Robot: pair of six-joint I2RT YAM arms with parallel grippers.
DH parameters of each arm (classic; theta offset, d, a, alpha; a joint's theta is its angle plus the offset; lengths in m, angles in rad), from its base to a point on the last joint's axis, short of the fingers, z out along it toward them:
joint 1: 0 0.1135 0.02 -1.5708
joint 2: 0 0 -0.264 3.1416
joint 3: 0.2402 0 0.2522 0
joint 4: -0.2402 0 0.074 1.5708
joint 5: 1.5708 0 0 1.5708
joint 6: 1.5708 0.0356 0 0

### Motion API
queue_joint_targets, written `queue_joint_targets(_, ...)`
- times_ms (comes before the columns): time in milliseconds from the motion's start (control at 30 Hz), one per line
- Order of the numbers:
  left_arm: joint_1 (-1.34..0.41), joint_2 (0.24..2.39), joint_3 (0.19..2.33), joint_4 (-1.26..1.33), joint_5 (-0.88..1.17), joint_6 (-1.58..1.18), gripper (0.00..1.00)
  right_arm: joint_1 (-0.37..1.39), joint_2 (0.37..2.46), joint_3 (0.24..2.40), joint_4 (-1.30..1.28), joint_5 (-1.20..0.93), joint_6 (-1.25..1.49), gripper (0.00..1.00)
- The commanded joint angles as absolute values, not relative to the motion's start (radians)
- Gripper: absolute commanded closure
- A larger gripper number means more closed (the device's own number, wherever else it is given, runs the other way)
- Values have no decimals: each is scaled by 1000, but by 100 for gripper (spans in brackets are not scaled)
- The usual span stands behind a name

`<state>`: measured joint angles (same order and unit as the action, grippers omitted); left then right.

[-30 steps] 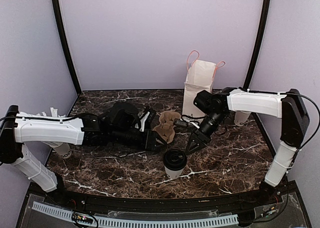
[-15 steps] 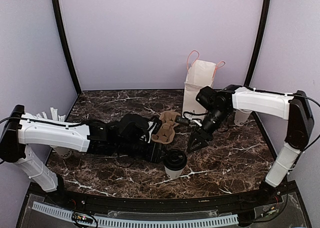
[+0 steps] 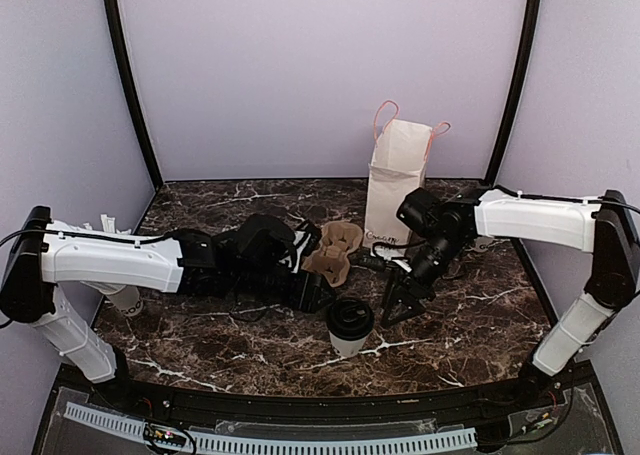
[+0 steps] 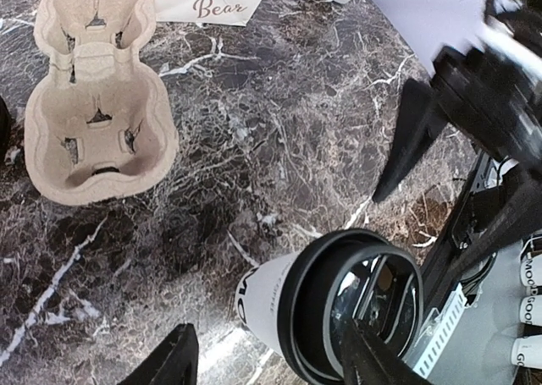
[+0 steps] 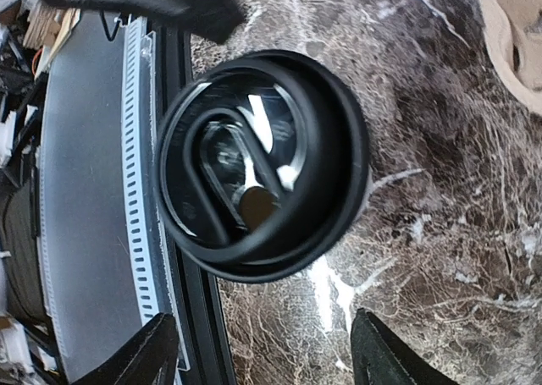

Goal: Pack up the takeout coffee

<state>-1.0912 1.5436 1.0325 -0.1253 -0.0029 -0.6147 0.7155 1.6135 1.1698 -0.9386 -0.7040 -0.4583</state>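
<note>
The takeout coffee (image 3: 349, 327), a white paper cup with a black lid, stands upright near the table's front middle. My left gripper (image 3: 318, 297) is open just to its left. In the left wrist view the cup (image 4: 275, 305) lies just beyond the spread fingers of my left gripper (image 4: 271, 364), and one fingertip overlaps the lid (image 4: 356, 313). My right gripper (image 3: 393, 305) is open just to the cup's right. In the right wrist view the lid (image 5: 262, 165) is ahead of my right gripper (image 5: 262, 355). Neither gripper holds anything.
A brown pulp cup carrier (image 3: 335, 250) lies behind the cup, also in the left wrist view (image 4: 93, 106). A white paper bag (image 3: 395, 180) with pink handles stands behind it. A cup with white straws (image 3: 110, 227) is partly hidden behind the left arm.
My right gripper has shifted slightly toward the table's front, closer to the cup's right side. My left gripper has stayed at the cup's left side. The cup has not moved.
</note>
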Motion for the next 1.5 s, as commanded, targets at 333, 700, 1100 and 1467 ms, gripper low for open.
queue_joint_targets(333, -1047, 1621, 1049, 44, 224, -606, 48, 784, 1639, 1185, -774, -468, -335, 33)
queue_joint_targets(700, -1048, 1538, 920, 118, 236, -734, 53, 736, 1748, 1295, -754, -473, -300, 38)
queue_joint_targets(1100, -1052, 1430, 850, 74, 187, -774, 55, 716, 1803, 1383, -757, -476, -279, 39)
queue_joint_targets(1467, -1013, 1416, 909, -119, 80, -797, 52, 707, 1673, 1271, -839, -625, -311, 37)
